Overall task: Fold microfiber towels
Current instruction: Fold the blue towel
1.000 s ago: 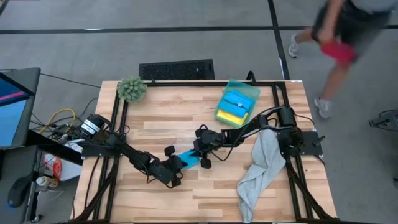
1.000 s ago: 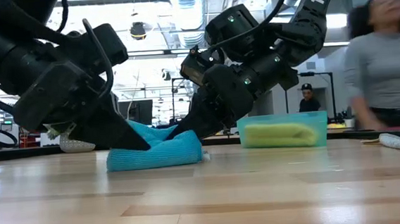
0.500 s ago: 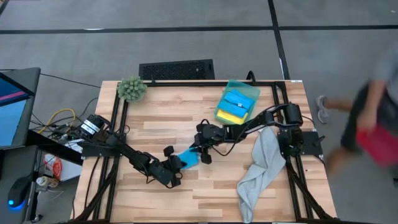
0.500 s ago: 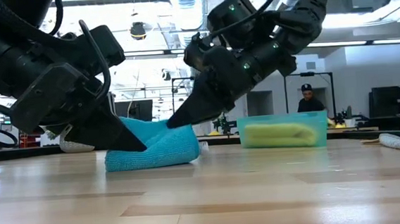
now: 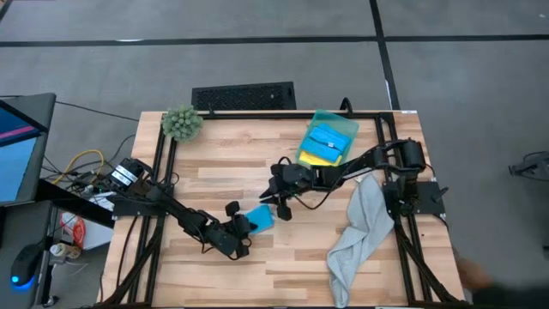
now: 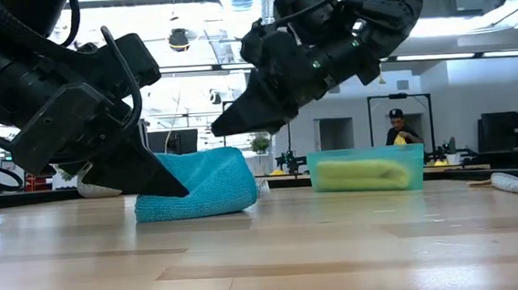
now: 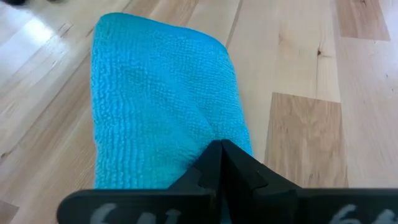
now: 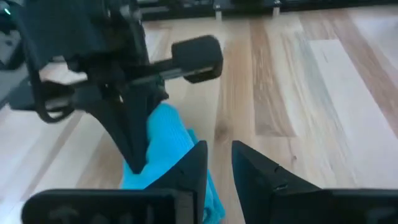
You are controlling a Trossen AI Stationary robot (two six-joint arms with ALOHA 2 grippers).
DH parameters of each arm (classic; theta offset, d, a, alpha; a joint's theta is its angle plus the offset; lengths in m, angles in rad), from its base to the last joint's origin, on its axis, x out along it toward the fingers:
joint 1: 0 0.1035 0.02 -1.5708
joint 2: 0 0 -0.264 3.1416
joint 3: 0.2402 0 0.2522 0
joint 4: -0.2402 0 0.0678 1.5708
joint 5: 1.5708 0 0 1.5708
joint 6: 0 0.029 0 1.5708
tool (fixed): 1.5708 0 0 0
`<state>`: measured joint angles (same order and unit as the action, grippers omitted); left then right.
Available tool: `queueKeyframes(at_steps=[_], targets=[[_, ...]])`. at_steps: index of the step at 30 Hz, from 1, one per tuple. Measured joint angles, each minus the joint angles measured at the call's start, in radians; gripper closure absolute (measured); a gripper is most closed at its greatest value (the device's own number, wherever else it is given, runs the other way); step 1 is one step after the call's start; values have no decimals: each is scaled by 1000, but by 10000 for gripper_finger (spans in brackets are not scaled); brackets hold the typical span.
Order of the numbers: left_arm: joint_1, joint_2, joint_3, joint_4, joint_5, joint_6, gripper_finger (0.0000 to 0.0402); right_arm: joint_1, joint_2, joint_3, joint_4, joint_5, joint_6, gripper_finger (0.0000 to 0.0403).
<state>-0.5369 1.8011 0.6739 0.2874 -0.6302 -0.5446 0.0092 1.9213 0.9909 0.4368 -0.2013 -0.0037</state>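
High view, surface: pale wooden plank table (image 5: 257,163) is sitting in a black frame on grey floor.
Room: low view is showing a bright workshop behind; a person (image 6: 398,126) is standing far back, details unclear.
Off the table: a monitor (image 5: 19,146) and loose cables are lying at the left edge; a black grille (image 5: 244,95) is lying beyond the far edge.
Around: fuzzy green plant (image 5: 182,123) is sitting at the far left corner; green bin (image 5: 327,142) is holding folded blue and yellow cloths.
Grey towel (image 5: 357,227): lying in a limp strip by the right arm's base.
In the way: left arm is crossing the near left part of the table.
Blue towel (image 5: 258,218): folded, lying at mid-table.
Left gripper (image 5: 244,225): fingers are pressed together on the blue towel's edge, pinning it down.
Right gripper (image 5: 276,202): hovering just above and beyond the blue towel, fingers narrowly parted, holding nothing.
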Motion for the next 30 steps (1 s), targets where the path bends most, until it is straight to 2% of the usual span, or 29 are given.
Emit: queueKeyframes(at_steps=[4,7,10,15,20,26,30], targets=[[0,0,0,0,-1,-1,402,-3,-12,0,26,-97,36,306],[0,0,0,0,-2,-2,402,45,-9,0,56,-128,53,314],[0,0,0,3,-3,-2,402,94,33,-1,89,-105,50,331],[-1,1,-1,12,3,-2,402,105,129,-1,182,25,23,366],[-2,-1,11,13,17,-17,402,69,234,1,270,-5,75,392],[-8,-61,122,-94,45,97,401,70,295,6,328,-9,118,385],[-13,-87,203,-240,-42,154,401,76,301,6,335,-5,127,377]])
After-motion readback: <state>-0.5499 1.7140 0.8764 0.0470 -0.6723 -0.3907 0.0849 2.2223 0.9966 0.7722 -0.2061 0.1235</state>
